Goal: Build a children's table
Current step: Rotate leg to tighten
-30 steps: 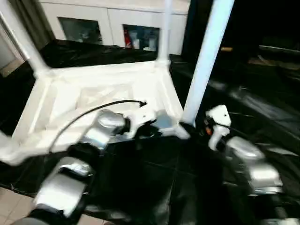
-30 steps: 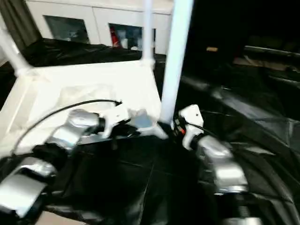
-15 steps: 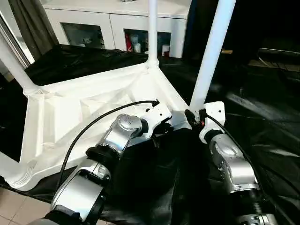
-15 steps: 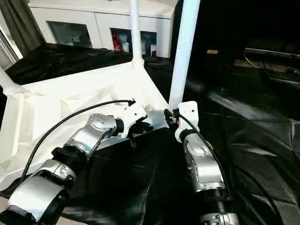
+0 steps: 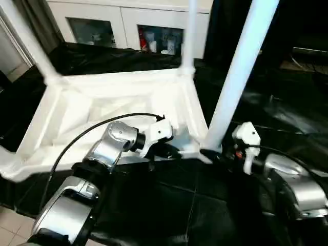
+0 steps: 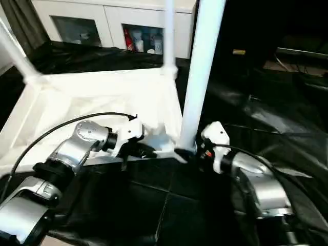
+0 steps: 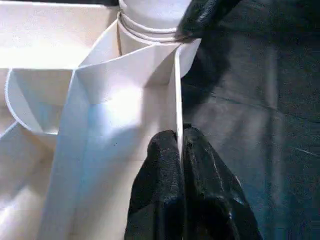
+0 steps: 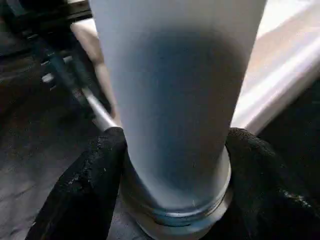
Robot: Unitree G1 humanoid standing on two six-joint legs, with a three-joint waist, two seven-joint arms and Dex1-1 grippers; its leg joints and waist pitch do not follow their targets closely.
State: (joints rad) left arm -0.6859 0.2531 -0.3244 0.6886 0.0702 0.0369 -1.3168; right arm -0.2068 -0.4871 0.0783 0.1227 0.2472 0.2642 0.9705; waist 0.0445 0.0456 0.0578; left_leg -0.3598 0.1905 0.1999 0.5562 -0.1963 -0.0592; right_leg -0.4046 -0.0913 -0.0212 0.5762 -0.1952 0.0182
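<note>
- The right gripper [image 8: 172, 165] sits nearest, at the near right corner of the upturned tabletop [image 5: 102, 110], its two black fingers [image 8: 85, 185] standing either side of the base of the near right leg [image 5: 237, 72]. A sliver of gap seems to show at each side, so I judge the grasp slack or letting go rather than clamped; I cannot tell for sure.
- That leg stands upright in its corner socket [image 8: 175, 215], its long axis rising straight up from between the fingers; a seam ring shows where tube meets socket.
- Just beside it, the left gripper [image 7: 180, 150] is clenched on the thin raised rim [image 7: 177, 90] of the tabletop, pinching the near edge a little way from the same corner.
- The tabletop lies underside up on the black-draped counter [image 5: 287, 113], ribs showing.
- Farther off, the far right leg [image 5: 188, 31] and the far left leg [image 5: 28, 38] rise from their sockets; the near left corner [image 5: 7, 164] is at the picture's edge.
- Judgement: the right arm is the nearer one for any further pressing or twisting of this leg, along its vertical axis, while the left steadies the rim.
- White cabinets [image 5: 128, 25] stand beyond.
</note>
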